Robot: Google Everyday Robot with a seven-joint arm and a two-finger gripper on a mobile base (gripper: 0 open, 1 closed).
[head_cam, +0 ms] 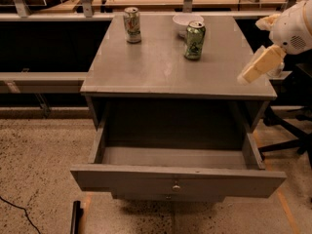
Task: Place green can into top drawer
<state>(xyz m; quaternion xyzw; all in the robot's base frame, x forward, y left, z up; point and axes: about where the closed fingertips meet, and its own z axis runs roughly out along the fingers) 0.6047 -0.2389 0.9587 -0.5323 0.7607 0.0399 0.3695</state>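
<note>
The green can (194,40) stands upright on the grey cabinet top (161,69), at the back right. The top drawer (146,178) is pulled wide open below; it holds nothing, and its flat front carries a small round knob (176,186). My gripper (260,65) is a cream-coloured piece at the right edge of the cabinet top. It hangs from the white arm (295,26), lies to the right of the can and a little nearer to me, and does not touch it.
A whitish-silver can (132,25) stands at the back left of the cabinet top. A white bowl (183,20) sits just behind the green can. A lower drawer knob (167,197) shows below. An office chair base (287,130) stands on the floor to the right.
</note>
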